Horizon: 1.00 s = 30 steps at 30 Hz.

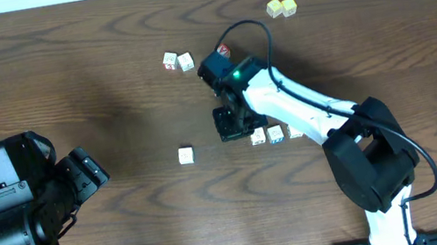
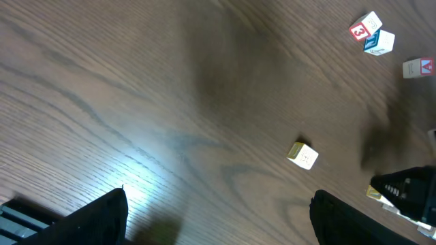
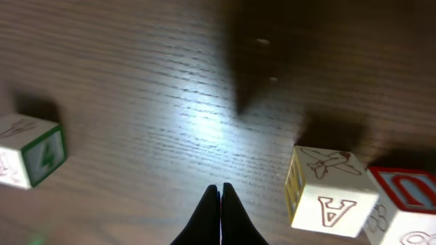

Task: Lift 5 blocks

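While the right claw (image 3: 220, 204) stands pressed together on nothing, the small white printed toy blocks (image 3: 30, 150) to either side of it lie on the brown wooden table (image 3: 136, 68), none judged lifted.

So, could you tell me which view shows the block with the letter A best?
Right wrist: the A block sits close, its letter legible. Overhead shows only tiny white cubes by the right gripper; left wrist doesn't show it clearly.

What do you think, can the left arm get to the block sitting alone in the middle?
Probably yes: the left gripper is open, and nothing stands between it and that lone block.
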{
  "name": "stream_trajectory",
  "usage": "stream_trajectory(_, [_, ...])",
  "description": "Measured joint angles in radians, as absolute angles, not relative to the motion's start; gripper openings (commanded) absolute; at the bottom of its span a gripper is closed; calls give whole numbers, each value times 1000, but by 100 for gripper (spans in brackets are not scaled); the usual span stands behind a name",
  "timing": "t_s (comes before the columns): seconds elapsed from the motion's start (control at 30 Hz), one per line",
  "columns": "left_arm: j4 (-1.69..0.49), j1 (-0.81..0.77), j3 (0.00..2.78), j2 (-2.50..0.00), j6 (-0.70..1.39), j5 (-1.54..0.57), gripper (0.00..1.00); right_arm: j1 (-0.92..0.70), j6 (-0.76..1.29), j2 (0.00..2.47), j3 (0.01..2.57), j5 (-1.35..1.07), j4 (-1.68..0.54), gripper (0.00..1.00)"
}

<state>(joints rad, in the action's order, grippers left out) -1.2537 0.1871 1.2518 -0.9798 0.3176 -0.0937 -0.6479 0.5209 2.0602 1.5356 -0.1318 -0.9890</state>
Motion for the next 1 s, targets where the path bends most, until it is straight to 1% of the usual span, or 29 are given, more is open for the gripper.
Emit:
stream_trajectory(0.2, [-1254,187,1252,-980,318,-94,86,-651,589,2060,1491,-72,-978,1])
stream_trajectory(0.5, [-1254,187,1252,-980,318,-94,86,-651,651,2060,1488,19,-980,1])
stream_trajectory(1.0, [-1254,187,1252,-980,318,-94,86,-651,698,2060,1483,67,-1001,1])
